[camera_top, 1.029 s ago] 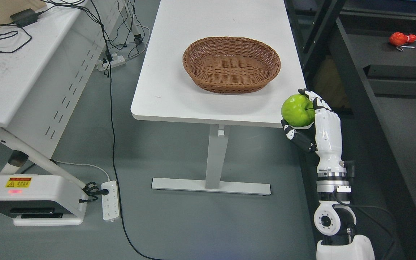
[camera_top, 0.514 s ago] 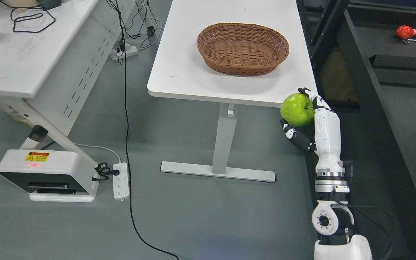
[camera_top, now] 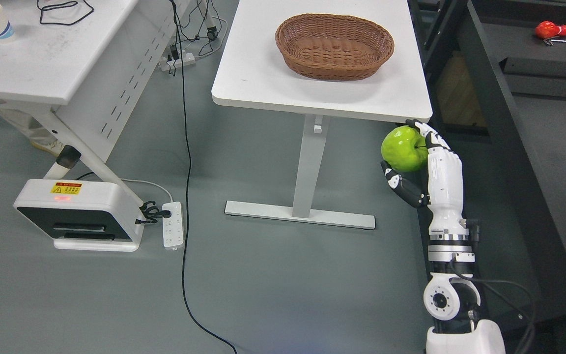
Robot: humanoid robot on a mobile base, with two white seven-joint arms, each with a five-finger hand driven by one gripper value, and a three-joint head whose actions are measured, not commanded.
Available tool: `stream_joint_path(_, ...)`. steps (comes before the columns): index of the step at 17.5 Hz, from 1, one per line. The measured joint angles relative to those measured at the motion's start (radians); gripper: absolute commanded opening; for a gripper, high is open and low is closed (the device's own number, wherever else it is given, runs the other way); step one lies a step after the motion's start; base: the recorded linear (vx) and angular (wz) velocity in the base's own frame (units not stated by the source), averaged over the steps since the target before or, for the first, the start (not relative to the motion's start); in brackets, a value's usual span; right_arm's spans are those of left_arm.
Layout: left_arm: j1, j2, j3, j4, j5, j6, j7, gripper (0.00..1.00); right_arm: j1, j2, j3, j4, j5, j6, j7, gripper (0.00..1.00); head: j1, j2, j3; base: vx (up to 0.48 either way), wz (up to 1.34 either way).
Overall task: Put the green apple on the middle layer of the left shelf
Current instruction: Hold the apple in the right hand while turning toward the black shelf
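Right hand at right of frame, fingers clamped on green apple, just below white table corner; wicker basket on top

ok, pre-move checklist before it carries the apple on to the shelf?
1. Grasp: right hand shut on green apple, thumb below, fingers over the top. Ok.
2. Apple clear of the white table edge: just below the corner in view, height gap unclear. Cannot tell.
3. Wicker basket out of the way, on the tabletop. Ok.
4. Target middle layer in sight: only dark shelving at right. Cannot tell.
5. Floor: black cable and power strip lie to the left. Not ok if heading left.
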Motion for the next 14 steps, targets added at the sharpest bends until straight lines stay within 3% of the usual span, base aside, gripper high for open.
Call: stream_joint_path(14,0.0,0.0,0.0,0.0,0.0,0.0,0.0,1.0,0.0,0.002,0.0,0.0,-0.007,-0.004,0.0,0.0,0.0,0.0,0.0,-0.179,-0.18)
